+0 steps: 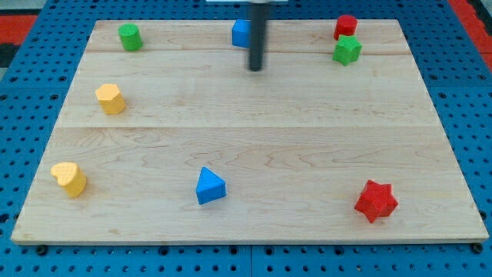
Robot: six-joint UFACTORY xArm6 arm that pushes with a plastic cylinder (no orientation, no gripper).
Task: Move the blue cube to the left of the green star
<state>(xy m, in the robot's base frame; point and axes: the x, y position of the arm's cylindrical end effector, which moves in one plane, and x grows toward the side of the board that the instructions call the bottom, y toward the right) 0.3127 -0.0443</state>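
Observation:
The blue cube point(241, 33) sits near the view's top edge of the wooden board point(254, 131), at the middle, partly hidden behind my dark rod. My tip point(254, 68) rests on the board just below and slightly right of the cube. The green star point(347, 50) lies at the view's top right, well to the right of the cube and the tip.
A red block point(346, 26) touches the green star from above. A green cylinder point(130, 36) is at top left. Two yellow blocks point(111, 98) point(70, 178) lie at the left. A blue triangular block point(210, 186) and a red star point(376, 201) lie near the bottom.

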